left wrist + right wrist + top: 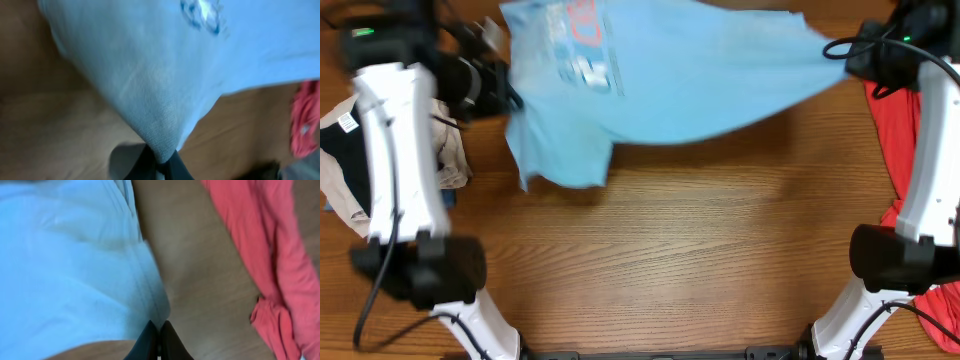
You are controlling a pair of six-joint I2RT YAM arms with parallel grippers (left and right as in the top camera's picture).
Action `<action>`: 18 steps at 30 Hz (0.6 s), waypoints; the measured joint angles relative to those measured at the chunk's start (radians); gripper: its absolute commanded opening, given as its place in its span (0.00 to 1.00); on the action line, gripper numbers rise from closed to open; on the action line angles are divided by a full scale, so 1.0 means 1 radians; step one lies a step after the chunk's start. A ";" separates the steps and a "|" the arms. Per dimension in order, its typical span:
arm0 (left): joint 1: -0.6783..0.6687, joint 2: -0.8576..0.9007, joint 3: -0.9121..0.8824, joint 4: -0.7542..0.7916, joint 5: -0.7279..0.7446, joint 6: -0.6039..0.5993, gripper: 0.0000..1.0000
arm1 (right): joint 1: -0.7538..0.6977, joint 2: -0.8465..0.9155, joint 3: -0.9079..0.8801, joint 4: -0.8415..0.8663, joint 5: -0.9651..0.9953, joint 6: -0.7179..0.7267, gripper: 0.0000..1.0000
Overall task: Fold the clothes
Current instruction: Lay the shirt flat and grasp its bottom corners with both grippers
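Observation:
A light blue T-shirt [650, 75] with a printed chest logo hangs stretched between my two grippers above the far half of the table. My left gripper [510, 95] is shut on its left edge; the left wrist view shows the cloth [150, 90] pinched between the dark fingers [161, 160]. My right gripper [840, 48] is shut on the shirt's right corner; the right wrist view shows the fabric [75, 265] drawn into the closed fingertips [159, 329]. A lower flap of the shirt droops near the table at the left.
A red garment [898, 130] lies at the table's right edge, also in the right wrist view [265, 255]. A pile of beige, black and white clothes [350, 165] lies at the left edge. The wooden table [670, 250] spreads out in front.

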 measured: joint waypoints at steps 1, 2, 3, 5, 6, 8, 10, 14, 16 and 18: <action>-0.010 0.024 -0.053 0.003 -0.018 0.008 0.04 | 0.000 0.003 -0.036 -0.002 -0.001 0.000 0.04; -0.015 0.045 -0.104 0.008 -0.033 0.014 0.04 | 0.000 0.004 -0.090 0.001 -0.001 -0.002 0.04; -0.018 0.066 -0.151 0.012 -0.047 0.018 0.04 | 0.000 0.006 -0.137 0.001 -0.001 -0.002 0.04; -0.016 0.087 -0.250 0.028 -0.076 0.021 0.04 | 0.000 0.007 -0.219 0.008 -0.002 -0.003 0.04; -0.015 0.090 -0.293 0.032 -0.096 0.018 0.04 | 0.000 0.008 -0.256 0.008 -0.002 -0.002 0.04; -0.014 0.090 -0.364 0.035 -0.154 -0.004 0.04 | -0.002 0.008 -0.328 0.010 -0.002 -0.003 0.04; -0.011 0.090 -0.416 0.036 -0.227 -0.045 0.04 | -0.007 0.008 -0.394 0.007 -0.002 -0.003 0.04; 0.006 0.090 -0.504 0.043 -0.330 -0.117 0.04 | -0.037 0.008 -0.508 0.020 -0.003 -0.003 0.04; 0.023 0.088 -0.543 0.053 -0.362 -0.147 0.04 | -0.062 0.007 -0.577 0.045 -0.002 -0.003 0.04; 0.043 0.078 -0.579 0.065 -0.389 -0.177 0.04 | -0.092 0.004 -0.651 0.072 -0.009 -0.003 0.04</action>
